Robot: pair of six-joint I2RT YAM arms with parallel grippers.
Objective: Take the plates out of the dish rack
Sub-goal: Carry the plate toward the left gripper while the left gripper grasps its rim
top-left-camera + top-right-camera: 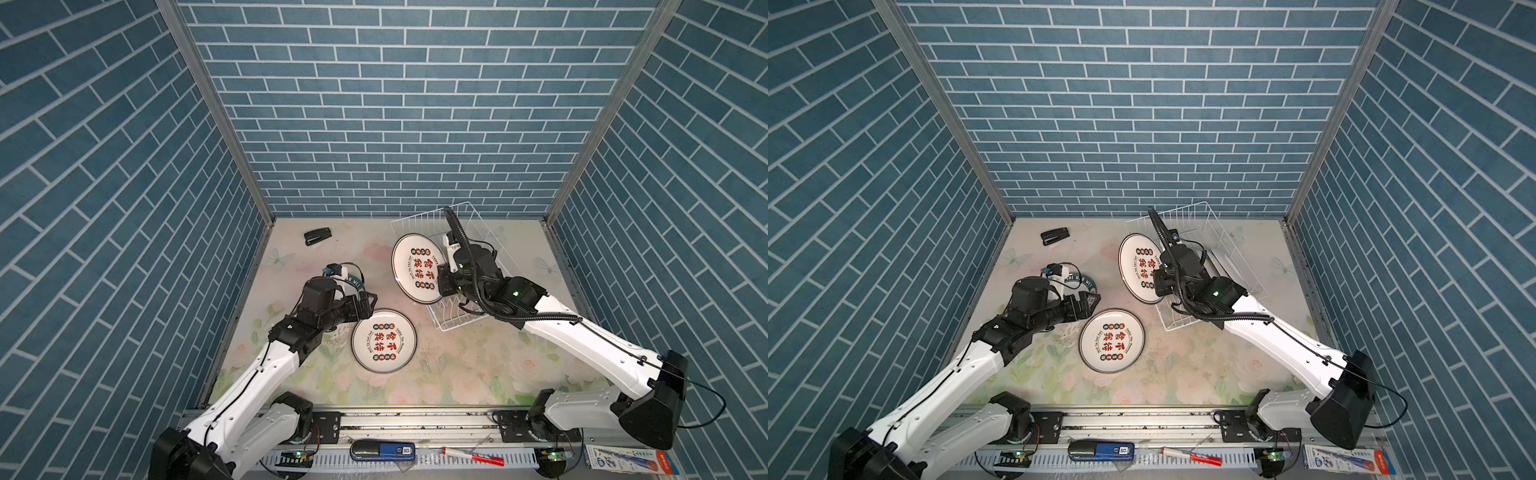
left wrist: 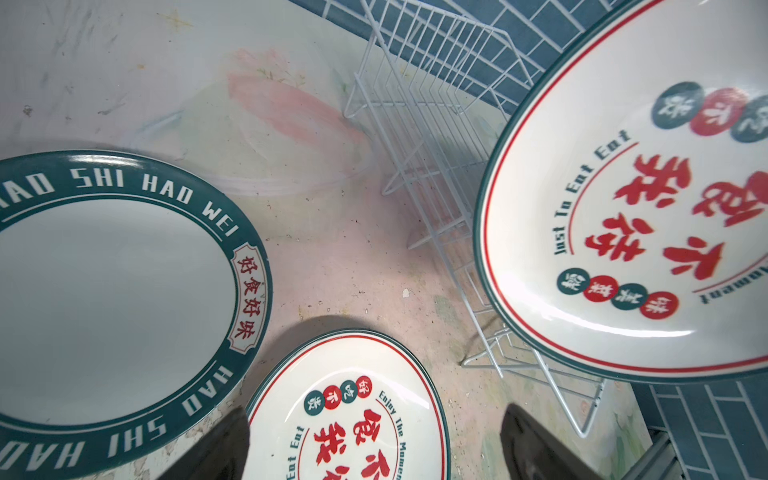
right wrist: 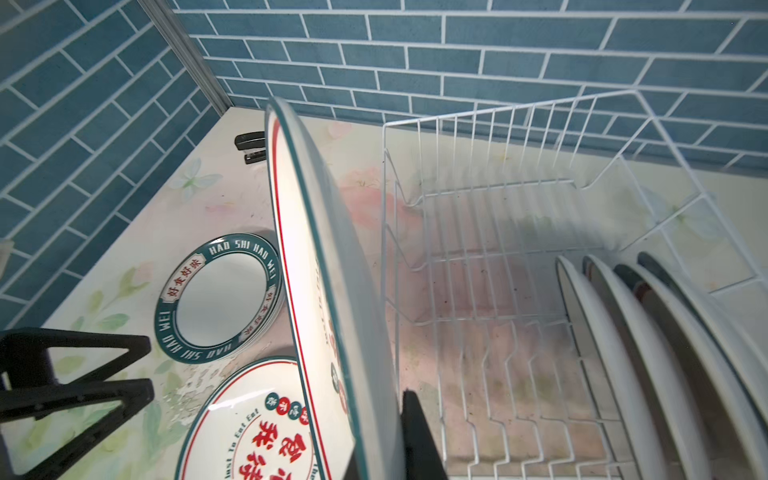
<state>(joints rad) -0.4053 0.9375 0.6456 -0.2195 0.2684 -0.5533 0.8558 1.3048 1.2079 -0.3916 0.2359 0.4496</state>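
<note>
Green-rimmed plate point(image 2: 116, 299) — "HAO SHI HAO WEI".

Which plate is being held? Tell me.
The red-character plate pinched at its rim by the right gripper; the rest lie flat or stand in the dish rack.

One dish rack point(image 3: 490, 257), at 1 o'clock on the table point(image 1: 478, 365); plates on edge point(image 3: 623, 353) in it: four, counted in the right wrist view; plates with red characters: two, a tilted plate point(image 1: 417, 266) at 12 o'clock, a flat plate point(image 1: 383, 340) at 6 o'clock; green-rimmed plate point(image 3: 218, 297): one face showing, at 10 o'clock, more beneath cannot be told; stapler point(image 1: 317, 237): one, at 11 o'clock.
</note>
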